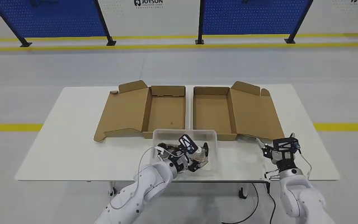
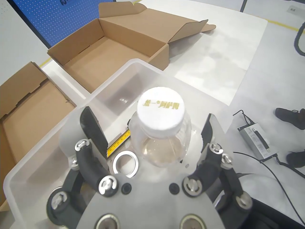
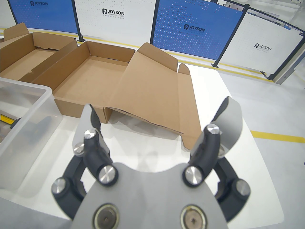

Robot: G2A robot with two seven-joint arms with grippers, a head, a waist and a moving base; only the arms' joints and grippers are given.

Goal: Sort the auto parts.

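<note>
Left jaws: spread wide on the left gripper [image 2: 149,120]; gripped nothing; showed a clear gap on either side, between each finger and the bottle.
Left arm pose: stretched in from the near edge of the table [image 3: 207,89]; angled down over the clear plastic bin [image 2: 114,75], with both fingers inside its rim.
Bottle: clear, with a white cap [image 2: 160,110]; sat in the bin squarely between the open left jaws; touched neither finger.
Other parts by the left jaws: metal ring [image 2: 125,164] lay flat on the bin floor, close to the palm, just beside the bottle and nearer one finger than the other; yellow rule [image 2: 118,141] lay past the ring, partly hidden behind that same finger.
Right jaws: spread wide on the right gripper [image 3: 158,115]; empty; touched nothing.
Right arm pose: hovered over bare table near its front edge, well apart from the left gripper; pointed toward the boxes.
Ahead of the right jaws: open cardboard box [image 3: 100,82], its lid flap folded out flat just in front of the fingertips; bin off to the side toward the other arm.
Beyond the left jaws: the same open cardboard box stood past the bin's far wall; second cardboard box [image 2: 26,106] lay alongside it, off to one side.
</note>
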